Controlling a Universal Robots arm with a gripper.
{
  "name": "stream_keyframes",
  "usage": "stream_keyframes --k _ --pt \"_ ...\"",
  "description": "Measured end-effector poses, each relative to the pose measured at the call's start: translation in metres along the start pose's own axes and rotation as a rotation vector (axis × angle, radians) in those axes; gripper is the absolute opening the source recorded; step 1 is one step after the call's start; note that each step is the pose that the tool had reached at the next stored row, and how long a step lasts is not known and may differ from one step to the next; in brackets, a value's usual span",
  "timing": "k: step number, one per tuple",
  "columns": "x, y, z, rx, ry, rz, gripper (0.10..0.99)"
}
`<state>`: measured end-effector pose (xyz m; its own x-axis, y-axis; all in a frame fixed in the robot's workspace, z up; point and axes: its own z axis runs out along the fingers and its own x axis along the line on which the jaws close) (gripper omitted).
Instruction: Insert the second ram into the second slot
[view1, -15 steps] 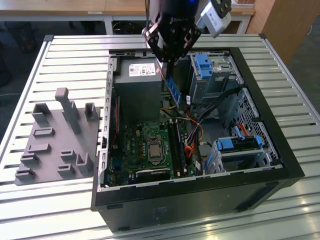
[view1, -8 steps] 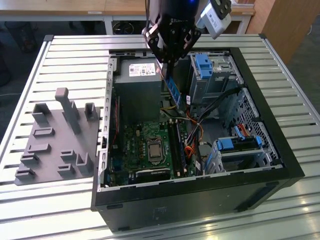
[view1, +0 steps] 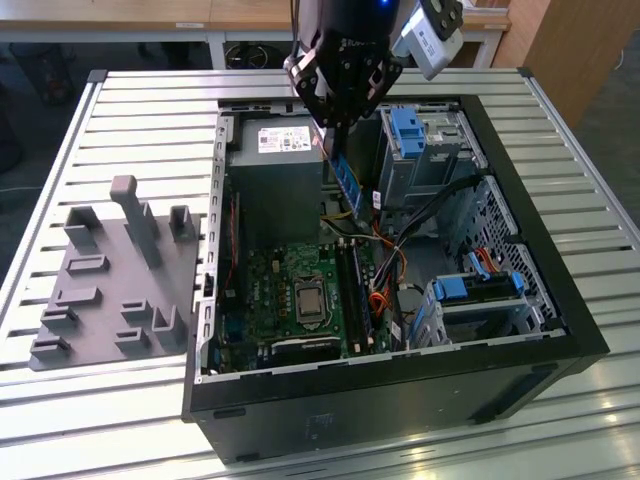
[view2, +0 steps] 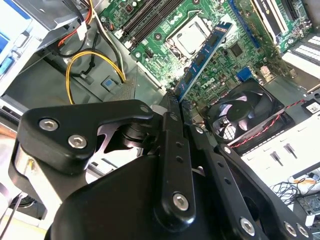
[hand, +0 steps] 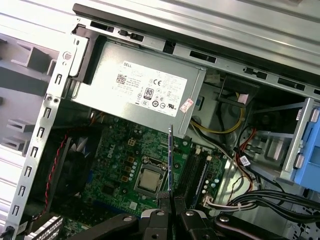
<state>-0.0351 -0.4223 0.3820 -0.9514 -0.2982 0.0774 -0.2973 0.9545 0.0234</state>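
My gripper (view1: 335, 128) hangs over the open computer case (view1: 400, 390), shut on the second ram (view1: 346, 180). The ram is a thin blue stick that points down from the fingers, above the motherboard (view1: 270, 290) and clear of it. In the second wrist view the ram (view2: 205, 55) reaches from the gripper (view2: 176, 107) toward the processor socket (view2: 190, 37). The first wrist view shows the ram (hand: 171, 160) edge-on above the gripper (hand: 171, 207). The long dark memory slots (view1: 355, 290) lie beside the socket, also seen in the first wrist view (hand: 192, 172). I cannot tell which one is the second slot.
A grey power supply (view1: 275, 150) fills the case's far corner. Blue drive-bay clips (view1: 410, 130) and a drive cage (view1: 470, 290) stand on the exterior view's right, with loose cables (view1: 400, 255) between. A case fan (view2: 245, 115) is mounted nearby. A grey fixture block (view1: 110, 280) lies on the slatted table.
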Motion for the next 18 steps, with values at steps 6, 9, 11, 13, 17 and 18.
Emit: stream_keyframes --k 6,9,11,13,17,18 --pt "-0.0001 0.0000 0.0003 -0.002 -0.0007 0.036 0.137" --pt "-0.0001 0.0000 0.0005 -0.004 -0.0013 0.066 0.137" --pt "-0.0001 0.0000 0.0005 -0.005 -0.0016 0.077 0.137" --pt "0.0000 0.0000 0.0005 -0.005 -0.0017 0.082 0.137" --pt "0.0000 0.0000 0.0006 -0.006 -0.0018 0.086 0.137" --pt "-0.0001 0.0000 0.0015 -0.006 -0.0018 0.087 0.137"
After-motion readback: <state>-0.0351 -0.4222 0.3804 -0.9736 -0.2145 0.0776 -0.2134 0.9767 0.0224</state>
